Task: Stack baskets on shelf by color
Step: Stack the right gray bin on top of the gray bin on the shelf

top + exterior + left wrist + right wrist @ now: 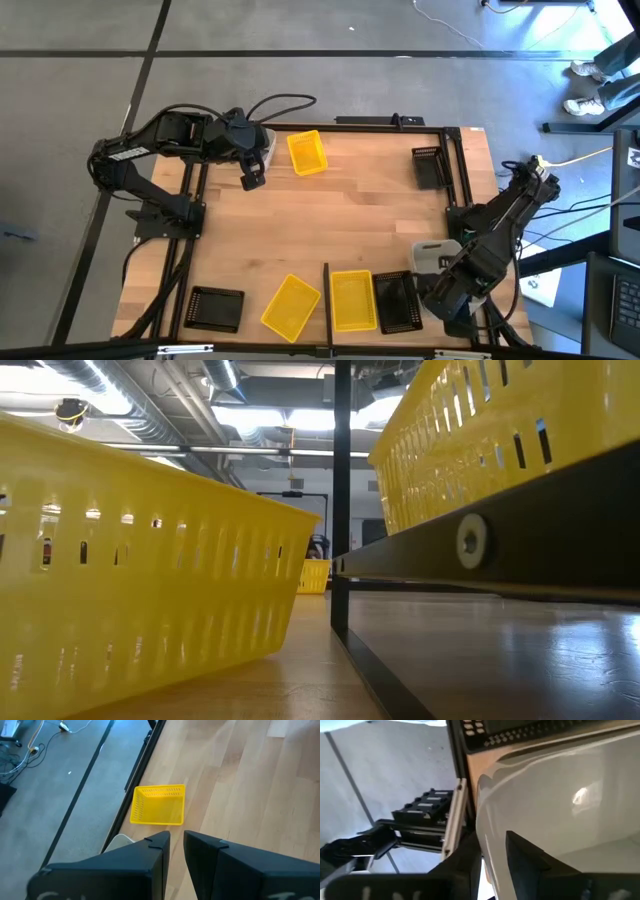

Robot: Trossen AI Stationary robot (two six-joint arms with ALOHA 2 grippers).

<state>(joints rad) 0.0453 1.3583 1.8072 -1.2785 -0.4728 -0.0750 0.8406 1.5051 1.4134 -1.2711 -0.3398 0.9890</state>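
- Baskets lie scattered over the bench (350,210) in the high view: a yellow basket (307,152) near the upper middle, a black basket (429,166) at upper right, another black basket (216,308) at lower left, and a tilted yellow basket (291,305) beside it.
- Right of a thin dark divider (326,295) at the bottom edge sit a third yellow basket (351,299) and a black basket (396,301) side by side, touching.
- A grey-white basket (433,254) is at lower right, just above the right end effector (447,297).
- The right arm reaches in from the right edge, folded down toward the lower right corner; in its wrist view the end effector's fingers (522,855) stand on either side of the grey-white basket's wall (560,810), not yet gripping that rim.
- The left arm is bent across the upper left, its end effector (251,175) pointing down just left of the upper yellow basket, apart from it.
- In the left wrist view its fingers (160,847) stand a narrow gap apart with nothing between them, the yellow basket (158,805) lying beyond.
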